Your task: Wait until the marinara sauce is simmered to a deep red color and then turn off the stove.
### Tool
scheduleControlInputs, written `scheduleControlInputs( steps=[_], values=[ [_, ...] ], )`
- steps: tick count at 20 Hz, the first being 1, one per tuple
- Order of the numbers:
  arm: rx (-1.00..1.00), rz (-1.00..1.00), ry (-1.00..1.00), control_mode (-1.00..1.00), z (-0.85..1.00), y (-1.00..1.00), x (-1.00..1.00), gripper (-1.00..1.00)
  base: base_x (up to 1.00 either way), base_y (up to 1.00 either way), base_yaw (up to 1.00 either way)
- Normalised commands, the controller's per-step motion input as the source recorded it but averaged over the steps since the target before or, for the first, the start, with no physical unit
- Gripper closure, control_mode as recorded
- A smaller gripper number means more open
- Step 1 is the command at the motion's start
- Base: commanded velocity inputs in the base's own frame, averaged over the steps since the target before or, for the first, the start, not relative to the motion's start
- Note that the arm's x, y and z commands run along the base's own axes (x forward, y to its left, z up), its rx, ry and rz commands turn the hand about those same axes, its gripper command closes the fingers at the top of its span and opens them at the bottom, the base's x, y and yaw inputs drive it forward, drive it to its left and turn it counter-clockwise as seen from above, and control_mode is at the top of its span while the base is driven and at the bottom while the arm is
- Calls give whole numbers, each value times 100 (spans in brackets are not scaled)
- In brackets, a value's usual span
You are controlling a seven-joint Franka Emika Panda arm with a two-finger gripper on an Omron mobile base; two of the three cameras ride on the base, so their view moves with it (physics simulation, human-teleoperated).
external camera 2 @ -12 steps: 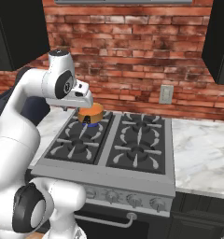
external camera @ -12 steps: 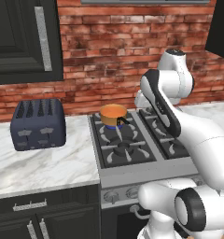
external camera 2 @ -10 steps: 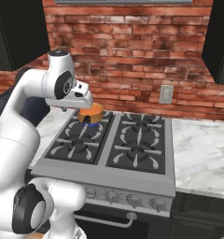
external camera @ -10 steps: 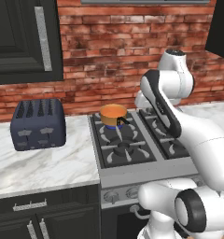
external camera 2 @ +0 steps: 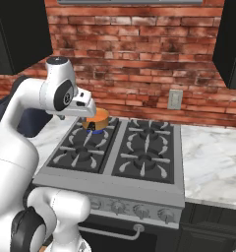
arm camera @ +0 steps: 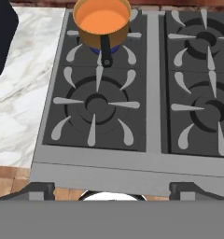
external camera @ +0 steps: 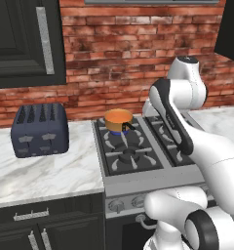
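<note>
The marinara sauce (arm camera: 101,18) is a smooth orange disc in a small orange saucepan (external camera: 118,120) with a short black handle and the burner's blue flame under it. The pan stands on the back left burner of the stove (external camera: 133,152), a grey steel range with black grates and a row of round knobs (external camera 2: 134,210) along its front. In the right base view my hand partly covers the saucepan (external camera 2: 99,119). My gripper (arm camera: 113,190) hangs open above the stove's front edge, looking down at the front left burner (arm camera: 96,103), with nothing between its fingers.
A dark blue-grey toaster (external camera: 40,130) sits on the marble counter (external camera: 50,171) left of the stove. Behind runs a brick wall with an outlet (external camera 2: 175,99). Dark cabinets hang above and stand below. More marble counter (external camera 2: 213,162) lies to the right.
</note>
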Motion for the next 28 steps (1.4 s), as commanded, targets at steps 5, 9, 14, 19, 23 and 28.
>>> scheduleControlInputs(
  steps=[5,9,14,19,23,28],
  values=[
    [0,0,0,-100,0,0,0,-100,0,0,0],
    [0,0,0,-100,0,0,0,-100,0,0,0],
    [0,0,0,-100,0,0,0,-100,0,0,0],
    [0,0,0,-100,0,0,0,-100,0,0,0],
    [0,0,0,-100,0,0,0,-100,0,0,0],
    [0,0,0,-100,0,0,0,-100,0,0,0]
  ],
)
